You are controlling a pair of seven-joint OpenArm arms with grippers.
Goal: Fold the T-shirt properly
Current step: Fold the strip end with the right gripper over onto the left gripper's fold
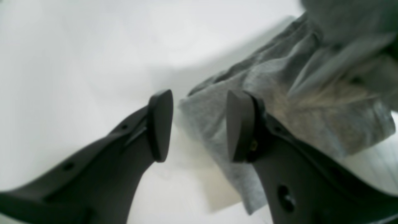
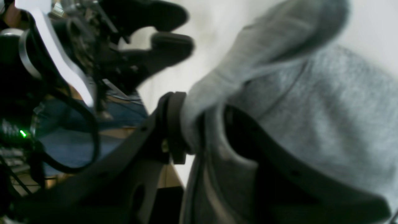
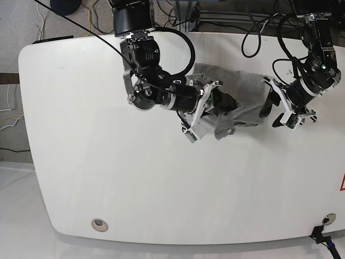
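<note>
My right fingers (image 2: 199,130) pinched a bunched fold of the T-shirt (image 3: 242,102), which lay crumpled mid-tabletop (image 3: 108,178) toward the far edge; my left fingers (image 1: 199,124) stood apart, empty, beside its hem.

We see the grey T-shirt (image 3: 245,108) bunched and wrinkled on the white table's far side, one fold lifted off it.
</note>
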